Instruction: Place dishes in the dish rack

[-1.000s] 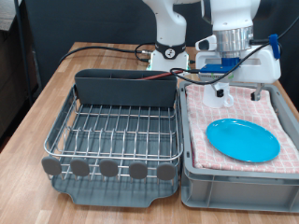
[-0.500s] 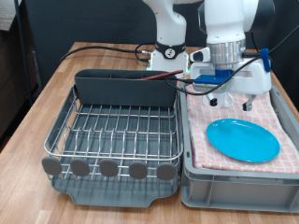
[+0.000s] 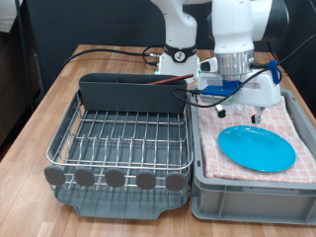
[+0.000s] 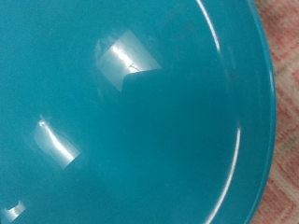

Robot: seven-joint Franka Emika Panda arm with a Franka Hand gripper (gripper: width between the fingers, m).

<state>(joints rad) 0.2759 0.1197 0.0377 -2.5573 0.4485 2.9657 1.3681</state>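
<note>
The light-blue plate [image 3: 257,148] lies flat on the pink checked cloth [image 3: 210,128] in the grey crate [image 3: 247,197], at the exterior view's right. My gripper [image 3: 239,114] hangs just above the plate's far-left edge, fingers pointing down and apart, holding nothing. The wrist view is filled by the plate [image 4: 131,112], with a strip of cloth [image 4: 285,56] at one edge; no fingers show there. The dish rack [image 3: 118,163] stands left of the crate, and I see no dish on its wire grid. The white mug is out of view.
The rack's tall grey back compartment [image 3: 133,96] is at its far side. Black cables [image 3: 118,51] run over the wooden table [image 3: 39,109] behind the rack. The robot base [image 3: 180,44] stands behind the rack's right end.
My gripper has moved towards the exterior view's left and down, closer to the plate. The plate and the rack have not moved.
</note>
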